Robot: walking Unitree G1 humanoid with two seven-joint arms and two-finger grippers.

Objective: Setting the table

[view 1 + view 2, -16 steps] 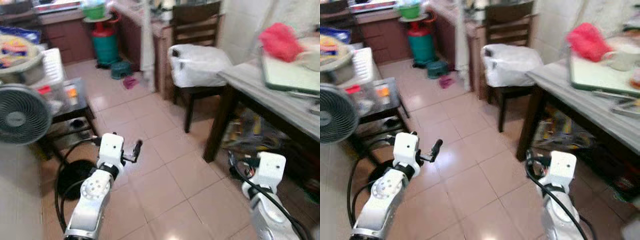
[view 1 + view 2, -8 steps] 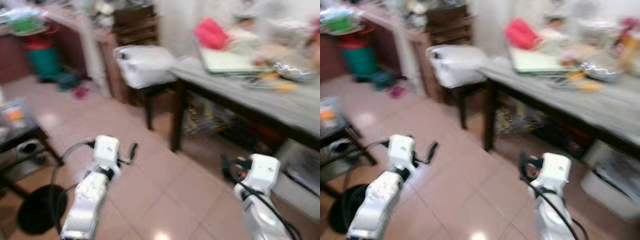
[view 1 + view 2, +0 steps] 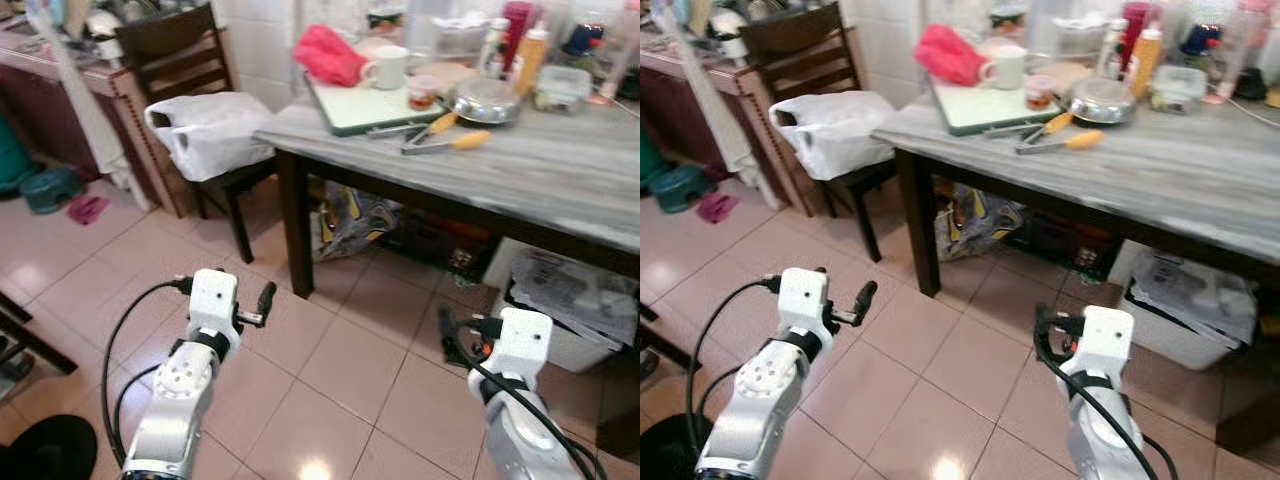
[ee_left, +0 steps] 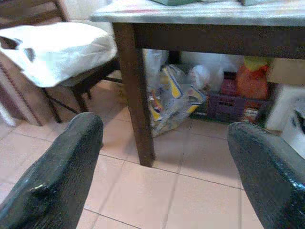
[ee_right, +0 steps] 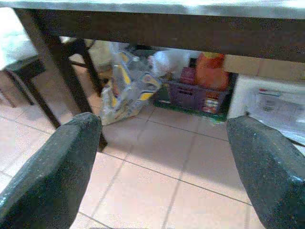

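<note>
A grey-topped table (image 3: 560,170) with dark legs stands ahead on the right. On it lie a pale green board (image 3: 365,105), a white mug (image 3: 385,68), a red plastic bag, a metal lidded pan (image 3: 482,100), yellow-handled tongs (image 3: 445,135) and some bottles (image 3: 528,55). My left gripper (image 3: 262,303) hangs at about table-top height over the floor tiles, open and holding nothing, short of the table leg (image 3: 293,225). My right gripper (image 3: 452,336) is also at about table-top height and open, in front of the table.
A dark wooden chair (image 3: 175,70) with a white plastic bag (image 3: 210,130) on its seat stands left of the table. Under the table are bags (image 4: 174,98), a purple crate (image 5: 190,93) and a white box (image 3: 575,310). A black round base (image 3: 50,450) lies at lower left.
The whole view has swung to the right: the fan has left the picture, the low stand nearly so, and the table has come into full view. Both arms keep the same pose.
</note>
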